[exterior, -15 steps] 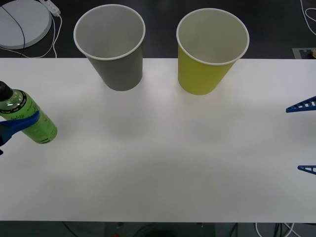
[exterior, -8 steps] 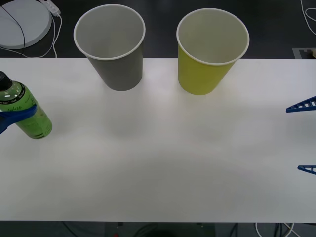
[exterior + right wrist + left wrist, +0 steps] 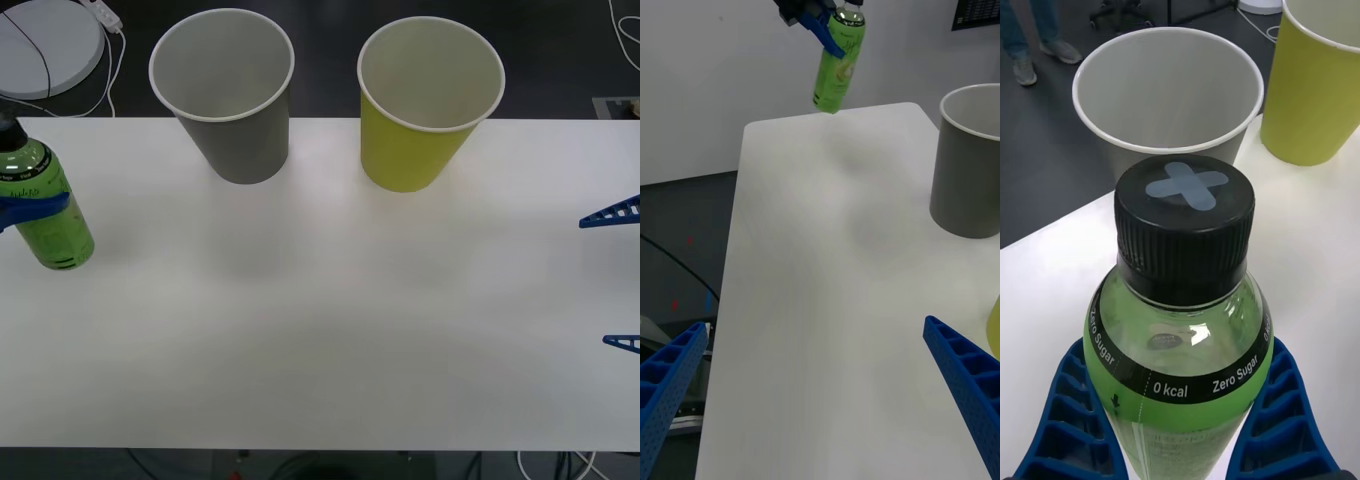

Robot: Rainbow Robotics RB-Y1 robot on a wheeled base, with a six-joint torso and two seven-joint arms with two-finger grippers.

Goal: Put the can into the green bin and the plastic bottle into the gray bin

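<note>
Left gripper (image 3: 8, 212) at nine o'clock, fingers pinching plastic bottle (image 3: 44, 211) mid-body, lifted clear of table (image 3: 330, 330) for carrying toward gray bin (image 3: 224, 92) at eleven. Right gripper (image 3: 615, 278) at three, fingers spread, idle.

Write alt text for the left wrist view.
The left gripper clamps its blue fingers on the plastic bottle, black cap up. Beyond it on the white table stand the empty gray bin and the green bin.

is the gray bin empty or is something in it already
Empty. The gray bin shows only its bare pale inside, and the plastic bottle is outside it, gripped by the left end effector.
</note>
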